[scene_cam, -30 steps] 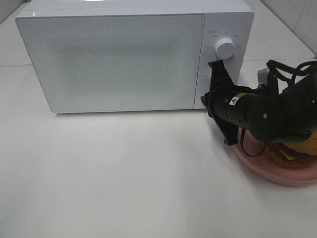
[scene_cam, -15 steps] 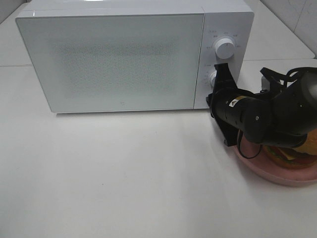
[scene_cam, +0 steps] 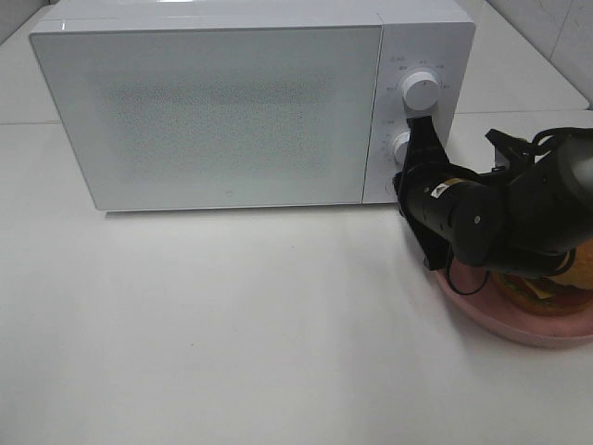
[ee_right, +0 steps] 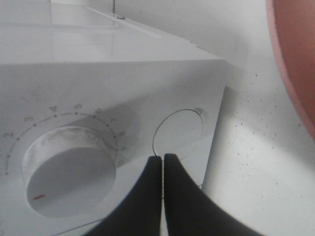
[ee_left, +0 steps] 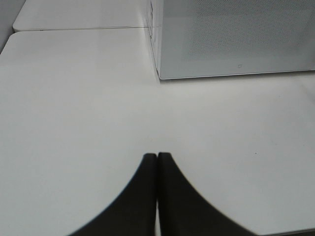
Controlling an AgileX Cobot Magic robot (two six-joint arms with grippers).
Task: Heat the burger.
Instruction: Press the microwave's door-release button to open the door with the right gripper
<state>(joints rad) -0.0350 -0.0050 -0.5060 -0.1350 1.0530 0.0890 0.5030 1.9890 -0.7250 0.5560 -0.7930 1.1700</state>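
Observation:
The burger sits on a pink plate at the right, mostly hidden behind my right arm; only bun and cheese edges show. The white microwave stands at the back with its door closed. My right gripper is shut and empty, with its tips at the control panel beside the lower knob. In the right wrist view the shut gripper lies between a numbered knob and a flat round button. My left gripper is shut and empty over the bare white table.
The upper knob is above my right gripper. The plate's rim shows in the right wrist view. The microwave's left front corner lies ahead of the left gripper. The white table stretches in front of the microwave.
My right gripper has shifted slightly right along the control panel, uncovering the lower knob it hid before. The microwave door and the plate have not moved.

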